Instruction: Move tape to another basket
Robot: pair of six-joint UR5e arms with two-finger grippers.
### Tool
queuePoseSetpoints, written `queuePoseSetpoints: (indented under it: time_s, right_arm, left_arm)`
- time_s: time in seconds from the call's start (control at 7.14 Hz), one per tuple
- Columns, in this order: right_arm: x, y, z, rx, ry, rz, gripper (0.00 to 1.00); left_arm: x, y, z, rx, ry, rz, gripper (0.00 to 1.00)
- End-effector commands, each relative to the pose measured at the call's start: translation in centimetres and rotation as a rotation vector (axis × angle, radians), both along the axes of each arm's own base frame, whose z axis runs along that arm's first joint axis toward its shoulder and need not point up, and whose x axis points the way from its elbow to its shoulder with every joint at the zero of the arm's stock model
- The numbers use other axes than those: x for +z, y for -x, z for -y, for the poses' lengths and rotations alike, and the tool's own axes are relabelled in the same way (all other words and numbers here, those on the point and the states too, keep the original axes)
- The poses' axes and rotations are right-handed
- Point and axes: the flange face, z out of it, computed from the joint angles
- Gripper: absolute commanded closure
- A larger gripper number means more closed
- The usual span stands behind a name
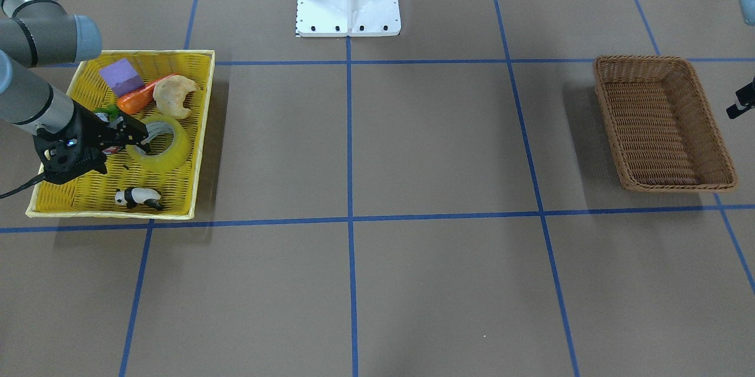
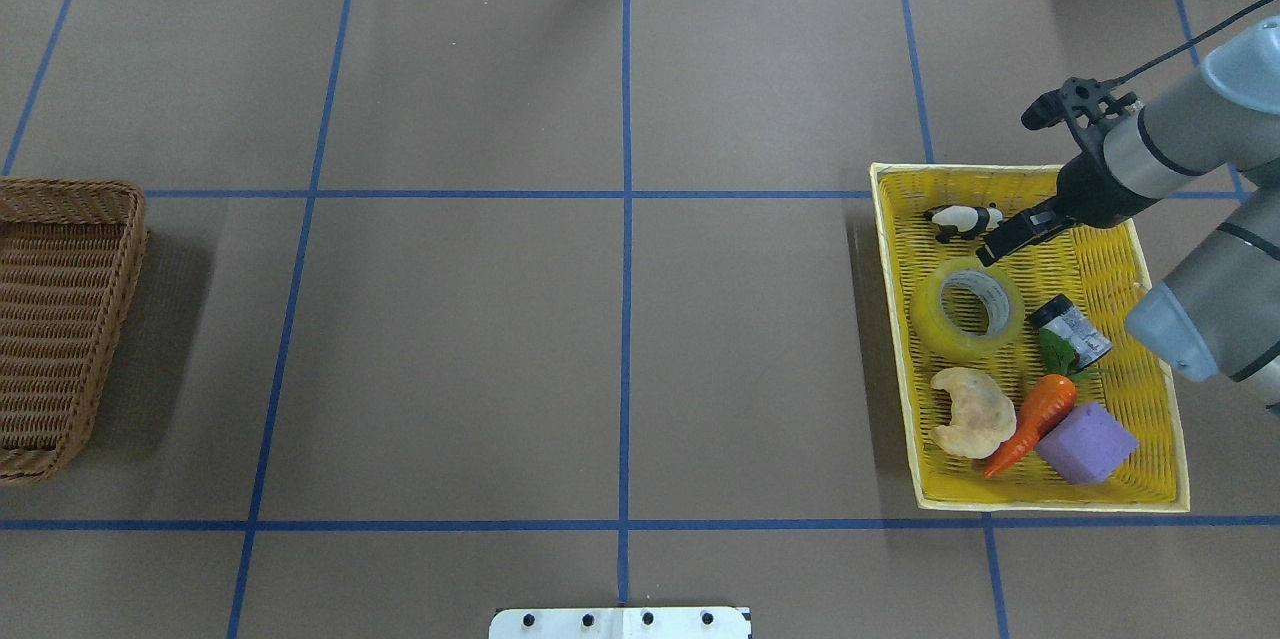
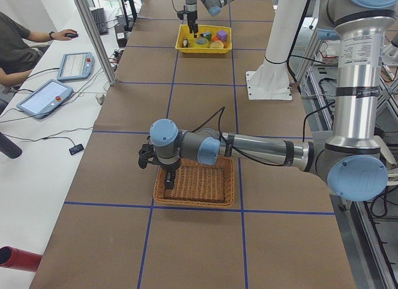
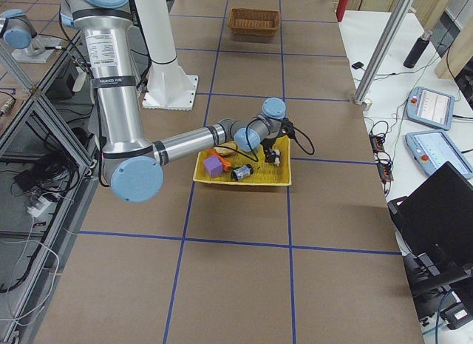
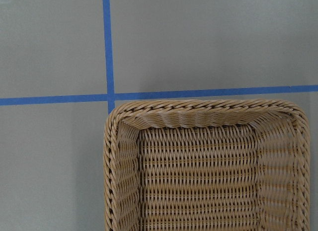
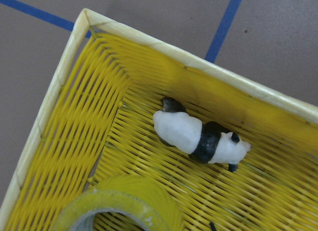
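Progress: nothing has been moved yet; by my reading, the grasp itself is not made.
Tape (image 2: 928,319): lies flat in the yellow tray (image 2: 1145,399), in its middle-left part seen from overhead, with the toy panda (image 2: 962,219) at its 12 o'clock.
Basket (image 1: 607,111): empty, far off at the tray's 9 o'clock in the overhead view.
Left to do: grip the roll, lift it, carry it across, release it.
Right arm: enters from 3 o'clock and slants down toward 8 o'clock; the right gripper (image 2: 995,249) hangs at the tape's 1 o'clock rim, contact unclear.
Right fingers: their spread cannot be told; nothing visibly held.
Left arm: the left gripper (image 3: 169,177) hovers at the basket's edge, its opening unreadable.
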Motion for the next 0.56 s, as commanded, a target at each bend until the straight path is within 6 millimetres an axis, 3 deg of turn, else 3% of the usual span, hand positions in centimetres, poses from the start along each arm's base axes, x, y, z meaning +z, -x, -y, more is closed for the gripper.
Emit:
queuePoseSetpoints:
  time_s: [0.0,0.14,0.42]
  right_arm:
    - [1.6,2.1,-0.4,-0.017,0.002,-0.039,0.15]
    - [0.8,1.9,-0.5,-0.024,-0.006,-0.020,0.20]
    - [-1.2,1.3,-1.1,-0.057,0.008,0.046,0.20]
  left_arm:
    - [-0.1,0.0,0.0,0.000,-0.001,-0.001,0.02]
    - [-0.1,0.0,0.0,0.000,-0.001,-0.001,0.02]
    - [-0.1,0.0,-0.4,0.000,-0.001,-0.001,0.02]
